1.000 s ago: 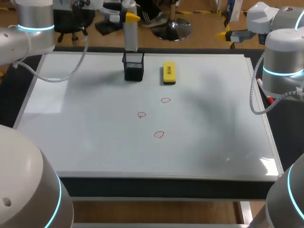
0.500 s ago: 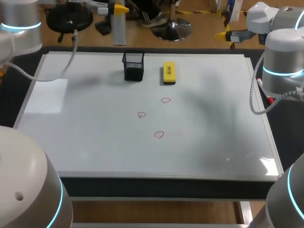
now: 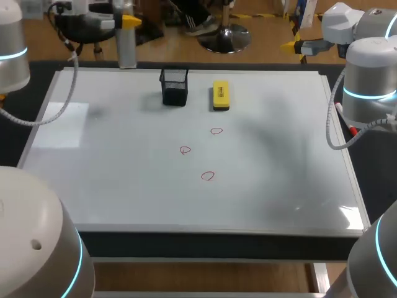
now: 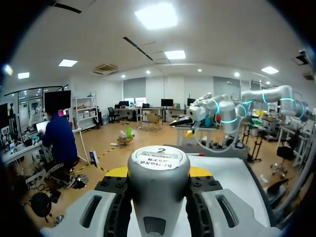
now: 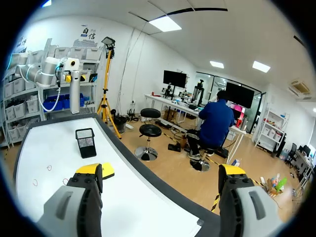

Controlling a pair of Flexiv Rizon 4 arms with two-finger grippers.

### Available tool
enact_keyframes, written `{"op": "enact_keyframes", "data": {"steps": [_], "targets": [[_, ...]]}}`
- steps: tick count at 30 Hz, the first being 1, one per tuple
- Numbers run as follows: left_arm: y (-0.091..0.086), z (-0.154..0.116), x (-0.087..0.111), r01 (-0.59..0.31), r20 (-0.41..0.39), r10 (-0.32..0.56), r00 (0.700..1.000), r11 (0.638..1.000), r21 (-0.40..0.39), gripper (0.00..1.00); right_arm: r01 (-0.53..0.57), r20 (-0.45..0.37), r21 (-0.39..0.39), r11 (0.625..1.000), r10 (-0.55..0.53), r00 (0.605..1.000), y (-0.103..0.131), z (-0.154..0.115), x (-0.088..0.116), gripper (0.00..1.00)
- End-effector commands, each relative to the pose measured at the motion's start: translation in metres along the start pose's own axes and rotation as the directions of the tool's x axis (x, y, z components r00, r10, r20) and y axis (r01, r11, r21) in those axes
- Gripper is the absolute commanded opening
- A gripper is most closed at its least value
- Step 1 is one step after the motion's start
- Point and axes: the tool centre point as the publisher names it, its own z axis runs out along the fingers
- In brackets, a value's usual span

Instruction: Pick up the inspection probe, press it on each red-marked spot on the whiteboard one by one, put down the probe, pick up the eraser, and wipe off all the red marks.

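Now probe point(image 3: 126, 45) farther left.

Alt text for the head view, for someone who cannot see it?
The left pincer holds the grey inspection probe upright by the whiteboard's far edge. On it lie three red marks, a black mesh holder and a yellow eraser.

Your left arm point(image 3: 9, 62) is high at the far left, jaws squeezing the inspection probe point(image 3: 127, 46). Your right arm point(image 3: 369, 68) stands at the right, jaws wide apart.
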Motion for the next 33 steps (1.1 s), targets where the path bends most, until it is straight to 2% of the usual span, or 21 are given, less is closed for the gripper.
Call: {"op": "enact_keyframes", "data": {"steps": [1,9,14,19,27,33], "targets": [[0.004,-0.024,0.014,-0.011,0.197,0.01,0.98,1.0,0.004,0.0,0.0,0.0,0.0,1.0,0.0,1.0,0.0,0.0,0.0,1.0],[0.019,-0.054,0.02,-0.012,0.282,0.012,0.959,1.0,-0.003,0.0,0.0,0.0,0.0,1.0,0.0,1.0,0.0,0.0,0.0,1.0],[0.038,-0.07,0.023,0.01,0.339,-0.007,0.941,1.0,-0.006,0.0,0.0,0.0,0.0,1.0,0.0,1.0,0.0,0.0,0.0,1.0],[0.05,-0.079,0.024,0.011,0.374,-0.011,0.927,1.0,0.002,0.0,0.0,0.0,0.0,1.0,0.0,1.0,0.0,0.0,0.0,1.0],[0.064,-0.088,0.025,0.017,0.39,-0.018,0.921,1.0,0.006,0.0,0.0,0.0,0.0,1.0,0.0,1.0,0.0,0.0,0.0,1.0],[0.064,-0.088,0.025,0.017,0.39,-0.018,0.921,1.0,0.006,0.0,0.0,0.0,0.0,1.0,0.0,1.0,0.0,0.0,0.0,1.0]]}}
